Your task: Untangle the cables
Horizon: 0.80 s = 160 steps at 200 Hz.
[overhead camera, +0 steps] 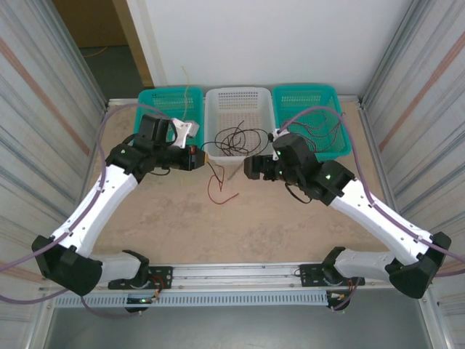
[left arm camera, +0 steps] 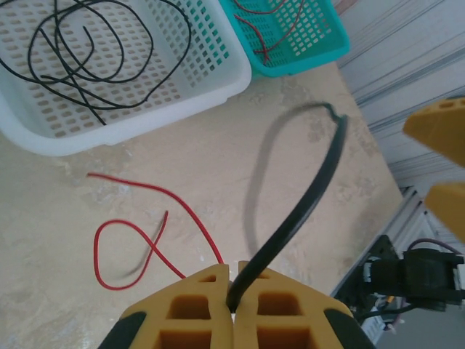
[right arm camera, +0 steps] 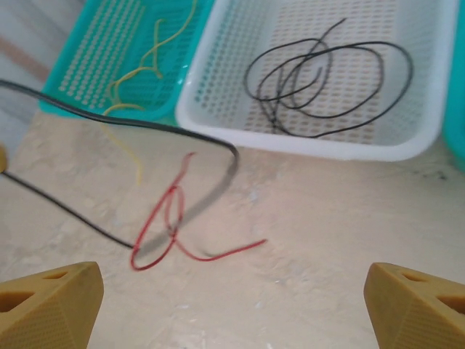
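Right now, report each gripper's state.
Left gripper: shut on thin black flexible cable.
Right gripper: open, holding nothing.

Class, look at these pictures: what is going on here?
The left tool is shut on a thin black cable, holding it above the beige table. The right tool stands open and empty. A thin red cable lies looped on the table; more black cables sit in the white plastic basket.

Top cam's up high behind the near edge, looking down over the whole surface [overhead camera: 240, 225]. Wrist cams sit low and close, facing inward; both catch the white basket [left arm camera: 152, 120] and red cable [left arm camera: 95, 251].
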Motion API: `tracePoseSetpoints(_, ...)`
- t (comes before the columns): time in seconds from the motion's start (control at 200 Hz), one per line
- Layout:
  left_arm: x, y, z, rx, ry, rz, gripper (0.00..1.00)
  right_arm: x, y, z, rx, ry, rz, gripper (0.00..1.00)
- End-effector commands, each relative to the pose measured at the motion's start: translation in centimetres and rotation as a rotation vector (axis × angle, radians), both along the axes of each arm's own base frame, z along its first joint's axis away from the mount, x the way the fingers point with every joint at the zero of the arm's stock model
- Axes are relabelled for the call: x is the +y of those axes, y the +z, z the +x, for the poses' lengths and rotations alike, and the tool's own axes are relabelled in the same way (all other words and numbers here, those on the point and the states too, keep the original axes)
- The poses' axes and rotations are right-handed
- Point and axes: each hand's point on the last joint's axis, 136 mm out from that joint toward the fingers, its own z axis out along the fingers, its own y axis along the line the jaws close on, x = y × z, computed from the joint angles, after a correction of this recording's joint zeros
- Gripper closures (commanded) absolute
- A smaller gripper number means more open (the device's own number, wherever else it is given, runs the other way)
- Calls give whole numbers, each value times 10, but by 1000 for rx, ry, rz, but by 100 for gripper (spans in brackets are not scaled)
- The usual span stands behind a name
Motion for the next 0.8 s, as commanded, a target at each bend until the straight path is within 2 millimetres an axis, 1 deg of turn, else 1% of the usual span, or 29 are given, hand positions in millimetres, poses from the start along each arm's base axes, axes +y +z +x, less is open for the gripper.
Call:
tracePoseSetpoints(0.0, -7, 27, -3, -19, -21, -97, 100, 19, 2, -8, 13, 44, 60, 8)
tracePoseSetpoints(0.135, -8, 38, -4, -36, -24, -122, 100, 33, -2, -9, 27, 49, 72, 7)
tracePoseSetpoints(0.24, -11, 49, -8, -40, -40, -152, 100, 33, -9, 0, 39, -4, 76, 6)
tracePoseSetpoints(0.371, -13, 59, -12, -45, -56, -177, 100, 34, -21, 7, 65, -50, 59, 6)
tracePoseSetpoints(0.451, -13, 65, -13, -51, -58, -181, 100, 31, -32, 10, 81, -77, 41, 9)
tracePoseSetpoints(0.601, -13, 76, -16, -66, -69, -191, 100, 18, -50, 15, 111, -149, 26, 14)
tracePoseSetpoints(0.797, -16, 85, -16, -69, -72, -225, 100, 20, -54, 15, 132, -142, 55, 18)
